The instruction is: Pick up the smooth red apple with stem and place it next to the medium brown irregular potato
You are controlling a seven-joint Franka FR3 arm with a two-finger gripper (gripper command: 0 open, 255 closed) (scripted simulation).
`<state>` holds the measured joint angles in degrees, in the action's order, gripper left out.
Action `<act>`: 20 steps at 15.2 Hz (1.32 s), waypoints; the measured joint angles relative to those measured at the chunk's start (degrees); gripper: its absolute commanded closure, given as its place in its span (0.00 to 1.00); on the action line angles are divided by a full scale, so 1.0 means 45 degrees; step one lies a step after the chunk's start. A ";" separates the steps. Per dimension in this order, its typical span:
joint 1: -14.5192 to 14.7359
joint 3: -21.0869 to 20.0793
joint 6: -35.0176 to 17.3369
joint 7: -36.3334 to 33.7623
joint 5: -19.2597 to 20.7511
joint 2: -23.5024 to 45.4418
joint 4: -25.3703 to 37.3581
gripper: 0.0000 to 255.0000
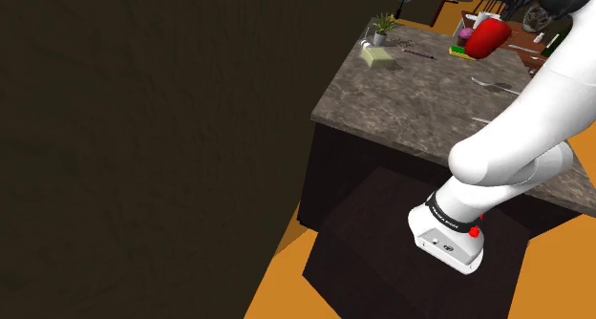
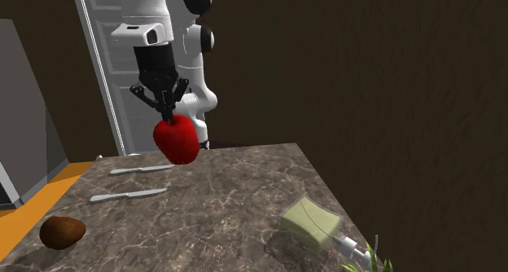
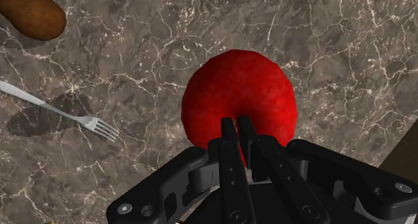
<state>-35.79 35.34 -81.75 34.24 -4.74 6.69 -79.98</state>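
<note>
Veined stone counter (image 3: 134,55) below, fingers (image 3: 230,149) apparently pinch smooth red apple (image 3: 241,88).

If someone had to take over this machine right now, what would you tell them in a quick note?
Gripper: shut on the apple, pinching its top. The apple seems lifted off the counter.
Potato: lying on the counter, well apart from the apple.
Done: apple picked up.
Left: carry it over to the potato, set it down beside it, let go. Mind the fork lying on the counter not far from the potato.
</note>
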 measured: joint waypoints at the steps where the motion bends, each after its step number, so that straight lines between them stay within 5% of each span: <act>1: -0.0101 0.0103 -0.0049 0.0230 0.0122 -0.0205 -0.0228 1.00; 20: -0.3803 0.2507 0.0932 0.6093 -0.0510 0.0937 0.1405 1.00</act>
<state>-52.91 46.63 -77.55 61.65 -7.04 10.90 -73.66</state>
